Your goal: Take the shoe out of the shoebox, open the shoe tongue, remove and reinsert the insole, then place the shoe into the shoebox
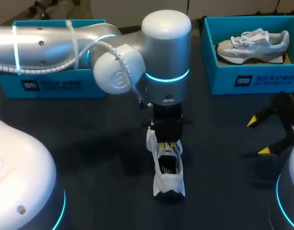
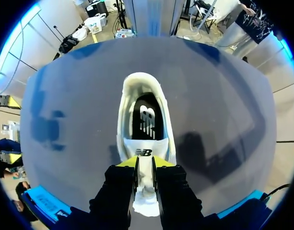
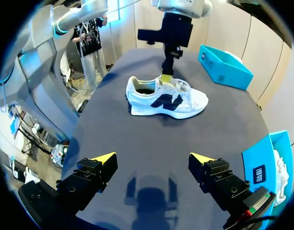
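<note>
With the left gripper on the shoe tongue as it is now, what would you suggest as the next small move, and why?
Probably pull the tongue a little up and toward the toe, to widen the opening. The left gripper is shut on it, the shoe stands on the table, and the black insole lies inside; the open right gripper hangs apart.

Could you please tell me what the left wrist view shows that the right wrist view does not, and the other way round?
Only the left wrist view looks down into the shoe: the dark insole lying inside, and the tongue pinched between the left jaws from both sides. Only the right wrist view shows the shoe's side with its laces, the open right jaws, and a blue shoebox beyond the shoe. Both show the white shoe standing on the dark table with the left jaws at its tongue.
</note>
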`<state>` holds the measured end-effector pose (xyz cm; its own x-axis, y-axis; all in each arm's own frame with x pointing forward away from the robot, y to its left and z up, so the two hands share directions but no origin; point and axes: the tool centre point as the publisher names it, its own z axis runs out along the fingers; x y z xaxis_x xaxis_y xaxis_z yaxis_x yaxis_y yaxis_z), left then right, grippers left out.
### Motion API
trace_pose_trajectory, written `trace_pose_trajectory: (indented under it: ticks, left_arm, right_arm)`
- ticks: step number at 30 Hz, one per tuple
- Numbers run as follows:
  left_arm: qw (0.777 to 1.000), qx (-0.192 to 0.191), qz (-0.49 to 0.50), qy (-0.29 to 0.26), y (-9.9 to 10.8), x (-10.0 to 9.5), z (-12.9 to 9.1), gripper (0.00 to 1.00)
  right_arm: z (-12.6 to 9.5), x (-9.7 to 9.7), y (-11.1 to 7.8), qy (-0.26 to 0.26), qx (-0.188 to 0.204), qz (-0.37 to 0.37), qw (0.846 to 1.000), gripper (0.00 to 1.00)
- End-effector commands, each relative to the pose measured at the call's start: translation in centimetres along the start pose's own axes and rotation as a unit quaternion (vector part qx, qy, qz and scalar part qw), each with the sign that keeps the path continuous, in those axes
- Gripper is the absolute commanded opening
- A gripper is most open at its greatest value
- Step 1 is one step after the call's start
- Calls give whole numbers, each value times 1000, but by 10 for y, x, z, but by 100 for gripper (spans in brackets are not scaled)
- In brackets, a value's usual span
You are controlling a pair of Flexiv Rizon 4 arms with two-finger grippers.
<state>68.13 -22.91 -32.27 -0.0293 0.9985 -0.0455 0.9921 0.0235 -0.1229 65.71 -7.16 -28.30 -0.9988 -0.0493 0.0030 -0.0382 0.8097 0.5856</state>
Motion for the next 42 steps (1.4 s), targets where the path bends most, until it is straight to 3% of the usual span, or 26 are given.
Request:
trace_pose_trajectory:
  ticks: [1,11,18,21,23,24,25,26,27,31,38,39,40,42]
  left_arm:
    - [1000,-4,3,-2,-5,2,-5,18]
    - [1000,13,7,17,-16,3,22,20]
    - [1000,-10,2,-1,-18,7,-8,24]
    - [1000,-15,-20,-6,-18,8,-33,25]
    - [1000,-15,-27,-5,-19,9,-41,30]
    - [999,-14,-40,-7,-19,9,-47,38]
    - [999,-14,-44,-6,-19,9,-51,75]
    - [999,-7,-52,-6,-19,10,-54,96]
    - [998,-5,-58,-8,-19,10,-58,100]
    - [997,5,-83,-3,-20,13,-64,100]
    - [974,65,-216,-8,-26,15,-71,100]
    - [972,62,-226,-8,-29,15,-72,100]
    - [971,35,-235,-5,-32,16,-74,100]
    - [971,35,-235,-5,-32,16,-74,100]
  right_arm:
    - [0,1,0,-1,1,0,1000,100]
    - [0,1,0,-1,1,0,1000,100]
    - [0,1,0,-1,1,0,1000,100]
    - [0,1,0,-1,1,0,1000,100]
    - [0,1,0,-1,1,0,1000,100]
    - [0,1,0,-1,1,0,1000,100]
    - [0,1,0,-1,1,0,1000,100]
    - [0,1,0,-1,1,0,1000,100]
    - [0,1,0,-1,1,0,1000,100]
    - [0,1,0,-1,1,0,1000,100]
    - [0,1,0,-1,1,0,1000,100]
    - [0,1,0,-1,1,0,1000,100]
    - [0,1,0,-1,1,0,1000,100]
    - [0,1,0,-1,1,0,1000,100]
